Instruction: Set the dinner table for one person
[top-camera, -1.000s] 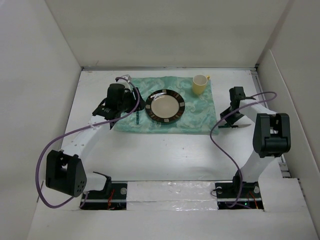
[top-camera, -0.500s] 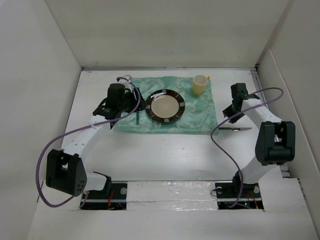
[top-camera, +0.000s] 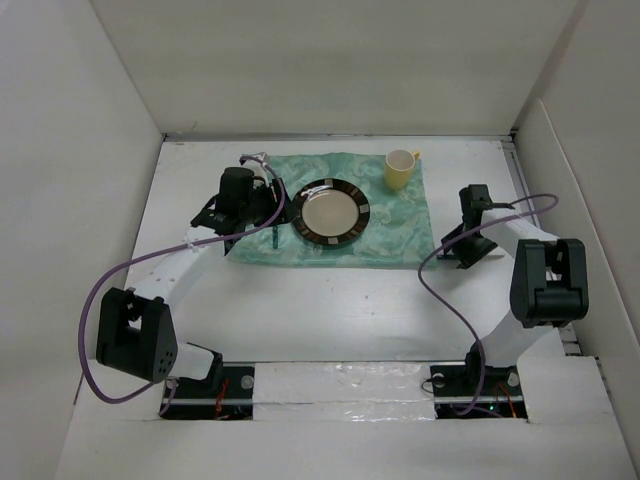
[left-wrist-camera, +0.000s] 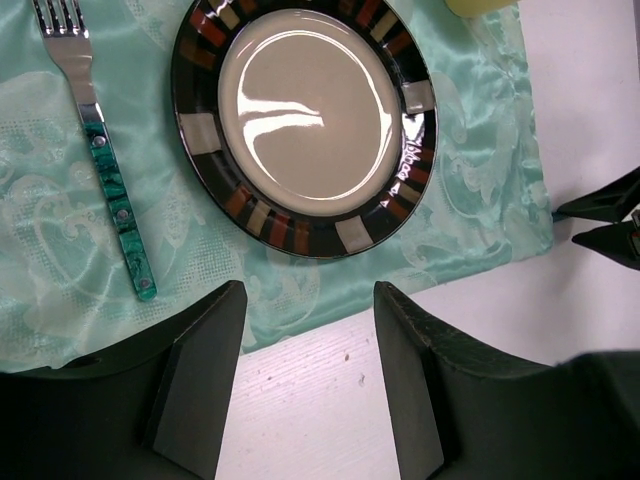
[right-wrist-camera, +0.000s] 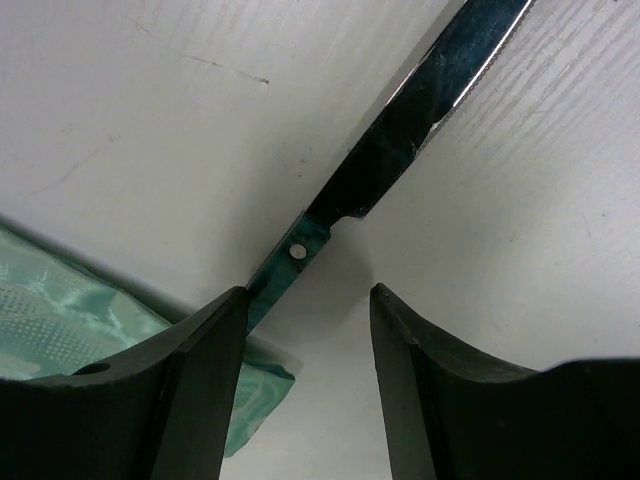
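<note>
On the dinner table lies a sea-green cloth with a dark-rimmed plate and a yellow cup on it. A green-handled fork lies on the cloth left of the plate. My left gripper hangs open and empty over the cloth's left edge. A green-handled knife lies flat on the white surface just right of the cloth corner. My right gripper stands open low over the handle end, which runs behind one finger. From the top view the knife is mostly hidden.
White walls close in the table on the left, back and right. Purple cables loop from both arms over the near half of the table. The right arm's elbow stands near the right edge.
The right gripper drew back from the knife, then came down over its handle again with wider jaws. The left arm's elbow shifted slightly; its gripper stayed open.
</note>
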